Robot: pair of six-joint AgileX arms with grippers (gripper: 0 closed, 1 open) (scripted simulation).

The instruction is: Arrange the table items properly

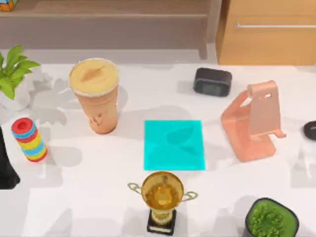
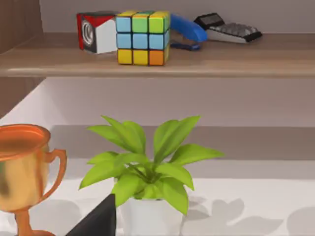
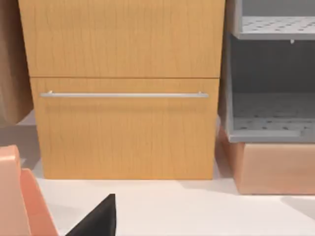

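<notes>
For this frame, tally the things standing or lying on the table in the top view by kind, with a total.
Cups: 1, the orange cup
Plants: 2, leafy plant, green potted plant
Trophies: 1, gold trophy
Ring stacks: 1
Mats: 1, cyan mat
Stands: 1, pink phone stand
Black boxes: 1
Black round things: 1, at the right edge
Total: 9

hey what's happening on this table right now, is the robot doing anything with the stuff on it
Nothing is being handled at the moment. The tall orange cup stands upright at the back left of the white table, untouched. A cyan mat lies bare in the middle, with a pink phone stand to its right and a gold trophy in front. The left arm sits at the table's left edge, holding nothing.
</notes>
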